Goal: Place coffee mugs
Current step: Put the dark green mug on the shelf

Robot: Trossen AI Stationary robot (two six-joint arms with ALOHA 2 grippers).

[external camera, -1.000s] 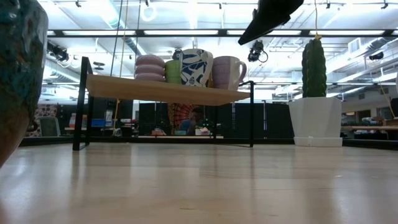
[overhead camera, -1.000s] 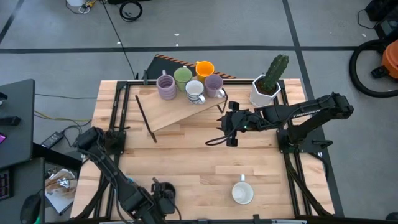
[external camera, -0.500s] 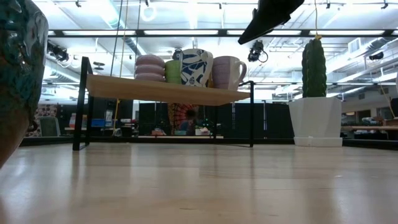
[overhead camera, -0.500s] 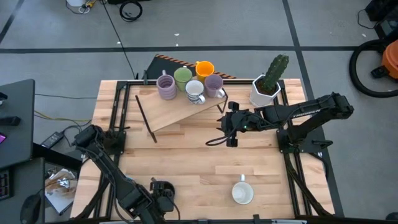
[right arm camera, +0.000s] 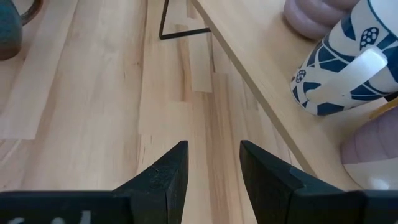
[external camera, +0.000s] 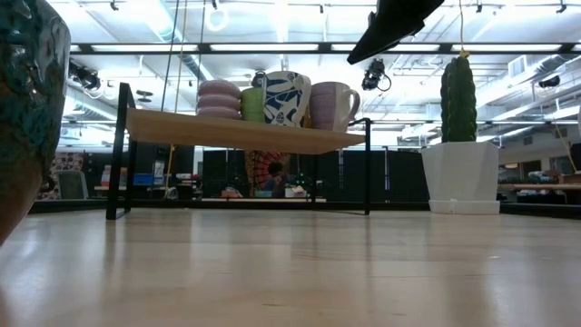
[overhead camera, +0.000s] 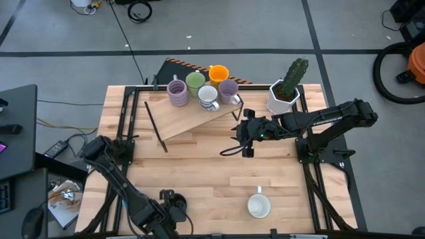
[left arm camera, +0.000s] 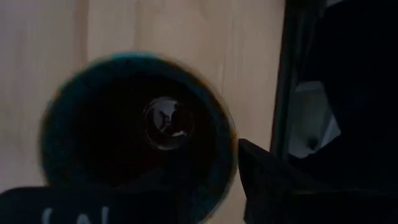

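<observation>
Five mugs stand on the wooden rack (overhead camera: 192, 116): lilac (overhead camera: 177, 93), green (overhead camera: 194, 82), orange (overhead camera: 218, 73), white with a blue pattern (overhead camera: 208, 97) and lilac (overhead camera: 228, 88). A white mug (overhead camera: 259, 206) stands on the table near its near edge. A dark teal-brown mug (left arm camera: 134, 130) stands at the near left, under my left gripper (overhead camera: 167, 199). The left gripper is open and points down, one finger (left arm camera: 93, 205) over the mug's mouth and the other (left arm camera: 273, 183) outside its wall. My right gripper (overhead camera: 244, 136) hovers open and empty just off the rack's right end. My left gripper (left arm camera: 212, 180) comes from above with the dark mug's rim (left arm camera: 219, 155) between its two fingers. I cannot tell whether either finger touches the rim. The mug (external camera: 27, 109) stands upright on the table.
A white faceted cactus pot (overhead camera: 284, 96) stands at the far right, behind the right arm. The rack rests on thin black legs (external camera: 116, 150) with open space beneath. Bare tabletop lies in the middle (overhead camera: 199, 166). Black frame rails (overhead camera: 123, 119) run along both sides.
My left gripper has shifted a little away from the table's near edge above the dark mug. The mug has stayed where it was.
</observation>
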